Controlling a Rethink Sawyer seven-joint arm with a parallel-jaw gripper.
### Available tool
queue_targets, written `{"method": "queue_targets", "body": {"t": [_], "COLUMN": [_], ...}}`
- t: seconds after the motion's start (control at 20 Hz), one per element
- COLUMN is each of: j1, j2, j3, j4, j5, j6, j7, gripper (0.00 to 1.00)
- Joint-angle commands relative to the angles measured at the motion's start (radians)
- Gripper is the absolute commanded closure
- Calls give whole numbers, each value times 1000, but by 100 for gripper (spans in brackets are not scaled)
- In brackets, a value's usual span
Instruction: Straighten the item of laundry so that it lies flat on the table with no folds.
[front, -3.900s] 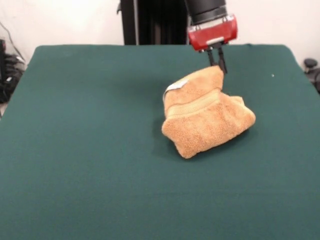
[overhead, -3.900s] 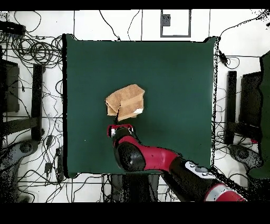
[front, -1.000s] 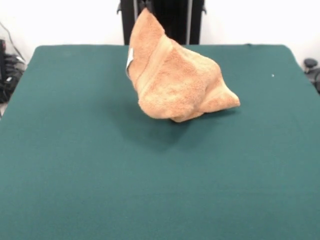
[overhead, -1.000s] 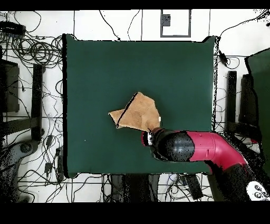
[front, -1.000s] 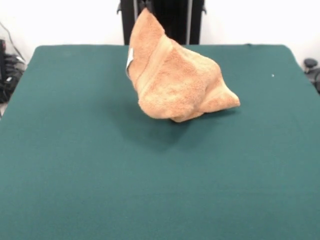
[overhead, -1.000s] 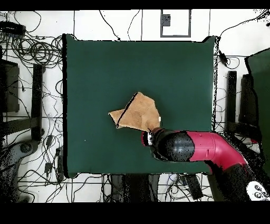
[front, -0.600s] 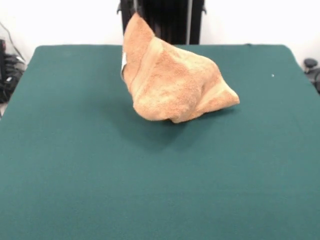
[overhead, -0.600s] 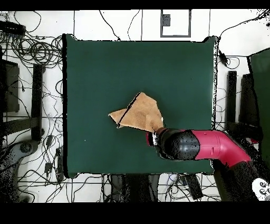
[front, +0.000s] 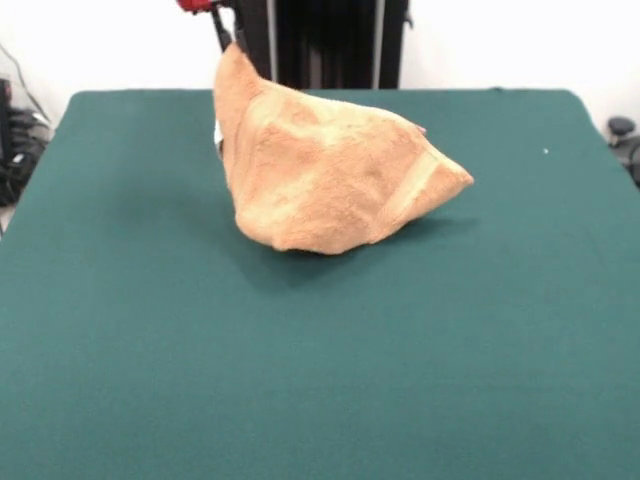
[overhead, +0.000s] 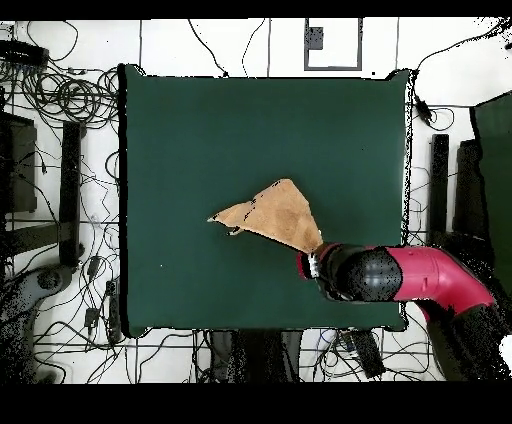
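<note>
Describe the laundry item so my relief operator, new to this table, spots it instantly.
Find the big dark green table; nothing else lies on its cloth. The towel is the orange-tan terry heap near the table's far middle, one corner drawn up toward the arm. A paler woven band along one edge marks it.

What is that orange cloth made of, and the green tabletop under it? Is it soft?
The orange towel looks like terry cotton: its surface is fuzzy and looped, with a smoother woven band near one edge, so it is probably soft. The green table top seems covered in a matte, felt-like cloth, since it shows no shine and a faint nap. What lies under that cover cannot be seen.
</note>
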Motion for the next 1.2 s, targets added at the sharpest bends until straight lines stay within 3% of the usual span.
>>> {"method": "queue_targets", "body": {"t": [0.05, 0.7, 1.2], "j1": [-12, -78, -156], "j2": [90, 153, 254], "j3": [135, 184, 284], "j4": [-69, -97, -148], "j5": [-64, -90, -4], "j6": [164, 157, 140], "j7": [-392, -448, -429], "gripper": [100, 100, 100]}}
